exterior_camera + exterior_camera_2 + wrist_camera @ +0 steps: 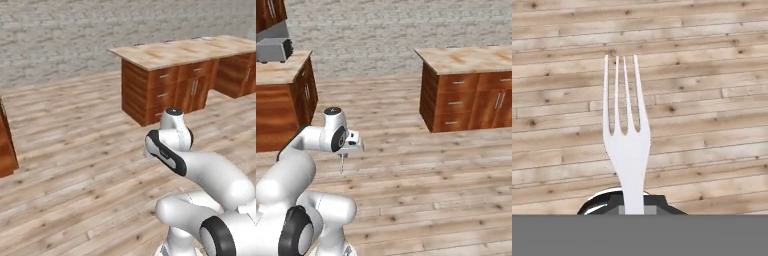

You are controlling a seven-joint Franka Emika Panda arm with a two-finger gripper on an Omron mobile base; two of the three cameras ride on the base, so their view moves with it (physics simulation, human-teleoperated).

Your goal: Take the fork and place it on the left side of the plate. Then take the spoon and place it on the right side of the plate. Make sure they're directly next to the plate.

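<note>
Pale wooden floor (431, 190) stretches around us, with a wood-topped desk (190, 52) well ahead by the grey brick wall (381, 30). Our gripper (343, 156) is clenched on the fork (626, 145), which hangs below the hand over the bare planks, tines pointing away from the fingers.

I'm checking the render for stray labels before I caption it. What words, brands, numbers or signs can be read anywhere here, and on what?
None: there is no readable text in any view.
The thin light silver-grey metal fork held in the gripper bears no stamp or mark.
The wooden island counter, its drawer fronts and the grey toaster oven carry no lettering.
</note>
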